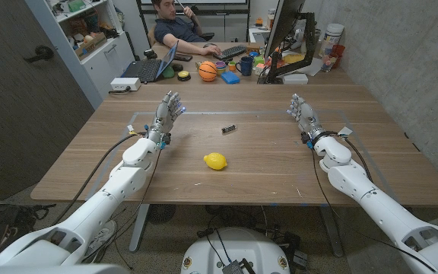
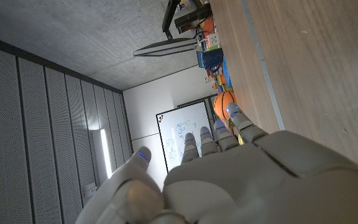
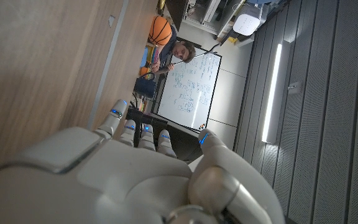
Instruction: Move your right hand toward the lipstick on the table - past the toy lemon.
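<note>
Right hand (image 1: pixel 303 114) stands at the table's (image 1: pixel 280 171) right side, fingers apart, empty, well apart from lipstick (image 1: pixel 229 129). Toy lemon (image 1: pixel 215 160) lies nearer. Left hand (image 1: pixel 169 112) likewise spread, empty.

You get no readable text, label, brand or number in any view. Whiteboard (image 3: pixel 188 84) in right wrist view carries dark handwriting, too small and blurred for you to read; same whiteboard (image 2: pixel 182 134) in left wrist view, scribbles equally illegible. Lipstick (image 1: pixel 229 129) on table (image 1: pixel 295 164) too small to show you any marking.
</note>
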